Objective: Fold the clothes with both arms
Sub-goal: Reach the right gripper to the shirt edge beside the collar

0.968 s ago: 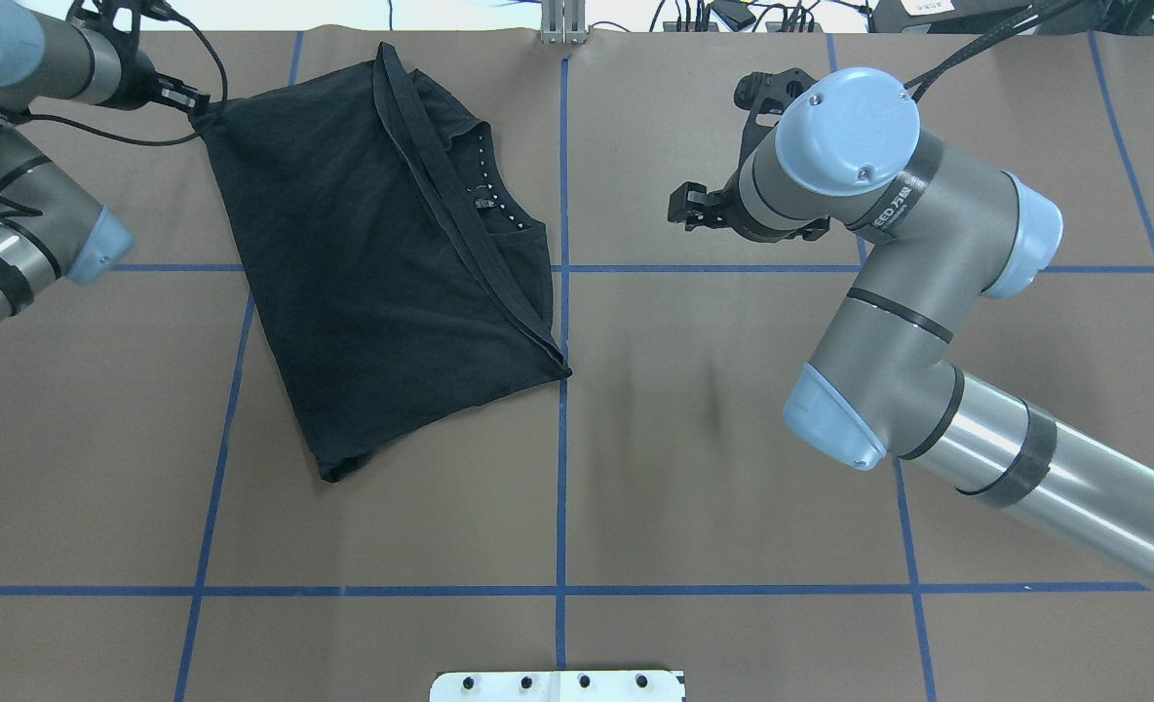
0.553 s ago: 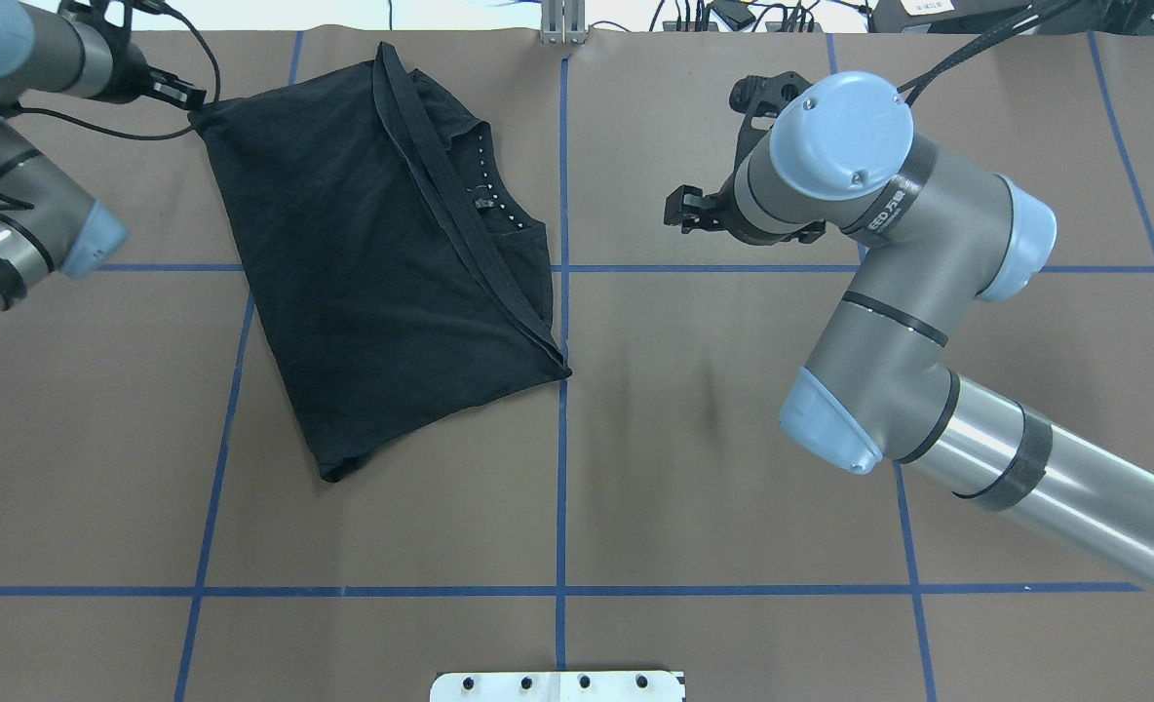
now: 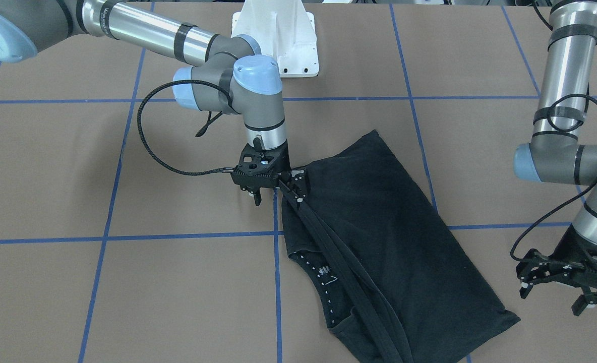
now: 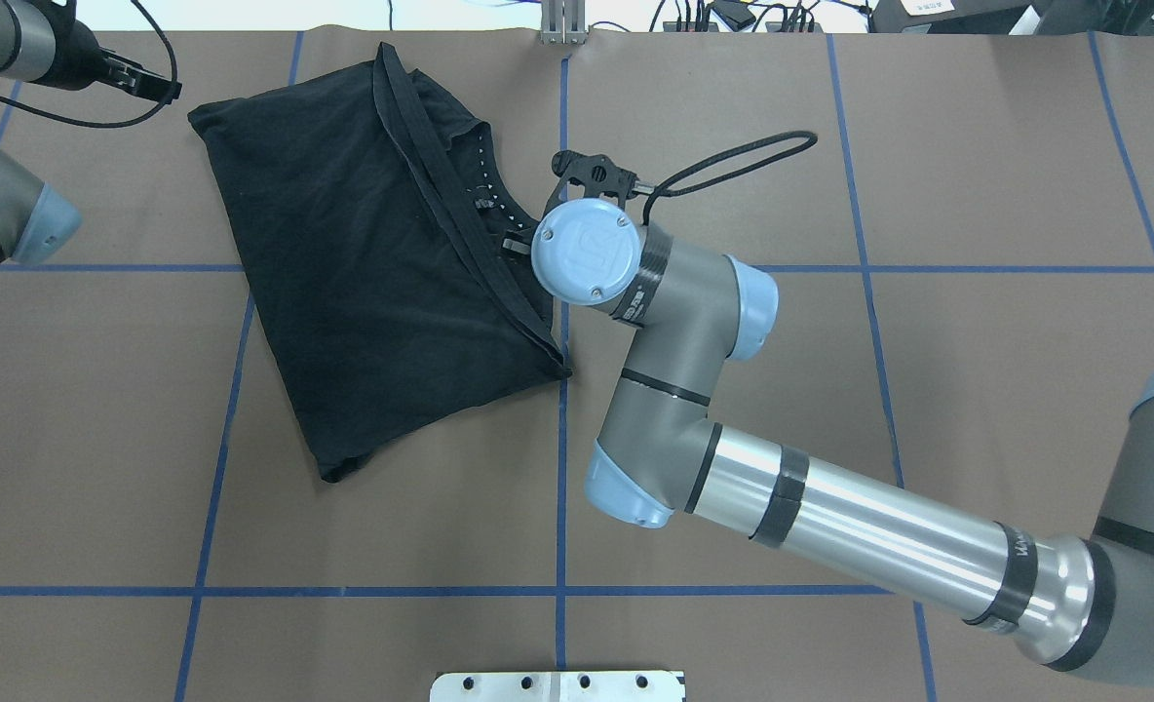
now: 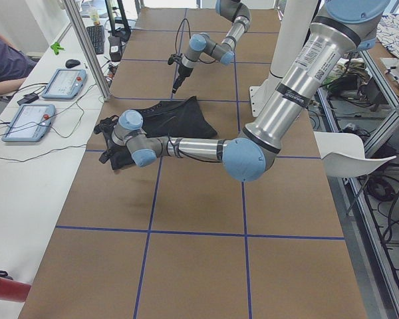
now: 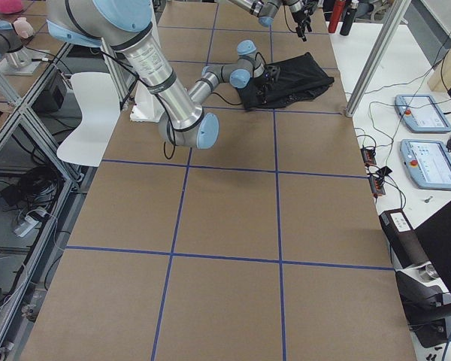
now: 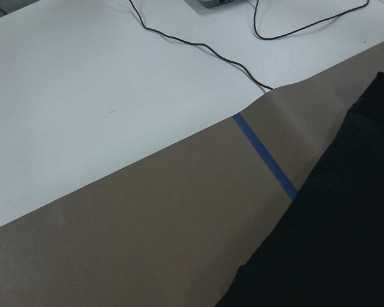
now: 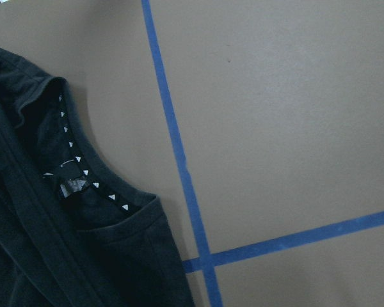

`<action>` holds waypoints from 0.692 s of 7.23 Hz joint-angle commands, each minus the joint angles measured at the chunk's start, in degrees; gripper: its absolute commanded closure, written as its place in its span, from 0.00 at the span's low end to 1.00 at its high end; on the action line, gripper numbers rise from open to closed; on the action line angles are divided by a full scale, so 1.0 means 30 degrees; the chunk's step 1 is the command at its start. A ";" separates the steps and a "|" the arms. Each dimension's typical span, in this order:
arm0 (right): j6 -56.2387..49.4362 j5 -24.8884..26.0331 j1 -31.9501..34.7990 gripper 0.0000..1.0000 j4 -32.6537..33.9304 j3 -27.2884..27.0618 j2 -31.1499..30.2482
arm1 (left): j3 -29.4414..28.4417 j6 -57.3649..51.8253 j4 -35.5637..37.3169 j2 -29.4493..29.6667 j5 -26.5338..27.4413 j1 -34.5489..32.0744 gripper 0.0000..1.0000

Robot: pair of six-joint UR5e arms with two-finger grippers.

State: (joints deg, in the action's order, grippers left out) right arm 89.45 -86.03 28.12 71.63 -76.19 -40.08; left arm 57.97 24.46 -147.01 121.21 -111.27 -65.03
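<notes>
The folded black T-shirt [image 4: 363, 283] lay flat on the table [image 4: 928, 195]. The right pincer [image 3: 277, 194] stood at its edge, jaws seemingly parted. The left pincer [image 3: 553, 295] hung wide, just clear of a corner.
</notes>
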 commanded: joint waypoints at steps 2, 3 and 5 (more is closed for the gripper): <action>0.1647 0.0608 -0.1226 0.08 -0.0380 0.0492 0.0000 | 0.0131 0.0049 -0.0273 -0.0384 -0.0001 0.0026 0.00; 0.1676 0.1219 -0.1432 0.14 -0.0351 0.0522 0.0028 | 0.0131 0.0049 -0.0274 -0.0413 -0.0001 0.0026 0.00; 0.1677 0.1371 -0.1609 0.35 -0.0351 0.0580 -0.0030 | 0.0131 0.0049 -0.0274 -0.0414 -0.0001 0.0055 0.00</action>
State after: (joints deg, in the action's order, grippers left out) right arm 94.48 -82.34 23.71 70.57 -74.60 -40.07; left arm 58.35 24.61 -147.81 120.00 -111.27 -64.92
